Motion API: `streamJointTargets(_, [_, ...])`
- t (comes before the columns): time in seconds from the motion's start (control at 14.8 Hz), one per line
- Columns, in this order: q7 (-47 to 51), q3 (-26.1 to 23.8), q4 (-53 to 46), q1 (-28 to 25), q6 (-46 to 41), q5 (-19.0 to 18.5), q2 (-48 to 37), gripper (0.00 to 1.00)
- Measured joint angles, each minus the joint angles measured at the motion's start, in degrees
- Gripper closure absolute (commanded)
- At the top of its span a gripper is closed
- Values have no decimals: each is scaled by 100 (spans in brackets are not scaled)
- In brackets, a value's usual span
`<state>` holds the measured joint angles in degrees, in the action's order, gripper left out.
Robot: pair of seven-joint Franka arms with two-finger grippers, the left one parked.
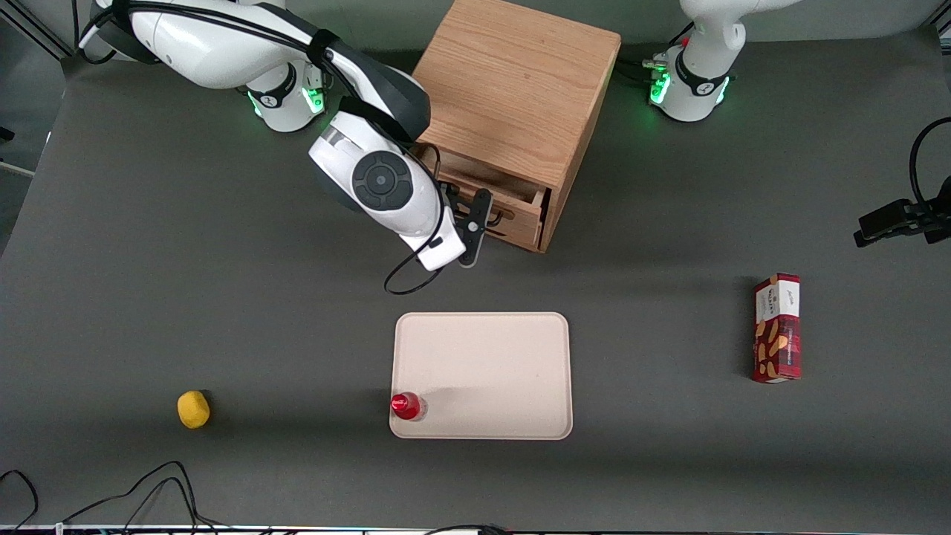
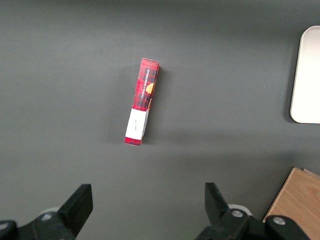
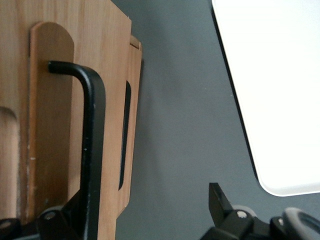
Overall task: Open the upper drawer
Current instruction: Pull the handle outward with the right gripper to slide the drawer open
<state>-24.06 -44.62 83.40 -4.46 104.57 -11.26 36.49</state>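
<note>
The light oak cabinet (image 1: 513, 82) stands at the back of the table. Its upper drawer (image 1: 513, 221) is pulled partly out, and the shallow wooden box (image 1: 487, 183) shows. My right gripper (image 1: 484, 221) is at the drawer's front. In the right wrist view the gripper (image 3: 145, 202) is open. The drawer's thin black handle (image 3: 91, 145) lies between the fingers, close against one finger (image 3: 70, 212). The other finger (image 3: 219, 199) is well apart from it, over the grey table. The lower drawer's front and handle (image 3: 125, 135) show beneath the upper one.
A pale tray (image 1: 483, 327) lies nearer to the front camera than the cabinet, with a red-capped bottle (image 1: 406, 406) on its near corner. A yellow fruit (image 1: 193, 409) lies toward the working arm's end. A red box (image 1: 776, 328) lies toward the parked arm's end.
</note>
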Motion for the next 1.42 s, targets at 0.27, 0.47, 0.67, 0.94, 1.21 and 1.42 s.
streamJointTargets(0.27, [-100,133,-120,4,8,0,21,0])
streamJointTargets(0.47, [-199,273,-254,7,35,-1,71,0])
streamJointTargets(0.67, [-217,390,-331,10,261,-1,123,0])
streamJointTargets(0.94, [-263,565,-362,13,491,-1,147,0])
streamJointTargets(1.21, [-348,695,-544,16,541,-1,233,0])
streamJointTargets(1.42, [-389,812,-732,25,570,-1,327,0])
